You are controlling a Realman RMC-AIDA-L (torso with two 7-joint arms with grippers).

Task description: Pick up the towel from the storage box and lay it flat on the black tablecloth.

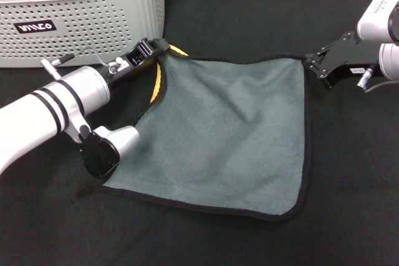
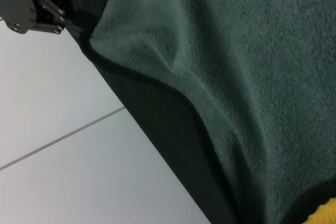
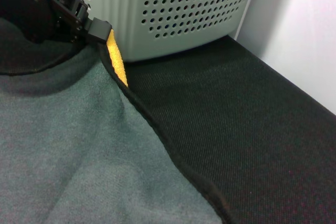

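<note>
**Towel spread grey-teal side up, both corners gripped**

Nearest the head camera, the towel (image 1: 230,135) lies on the black tablecloth (image 1: 349,204). Left gripper (image 1: 156,48) has its jaws clamped on one far corner, baring yellow. Right gripper (image 1: 313,62) pinches the other far corner. Behind stands the storage box (image 1: 93,23), cut off at the frame edge.

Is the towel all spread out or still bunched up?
Mostly spread out: the grey-teal fleecy towel lies open on the black tablecloth, one corner lifted at the left claw, showing yellow.
</note>
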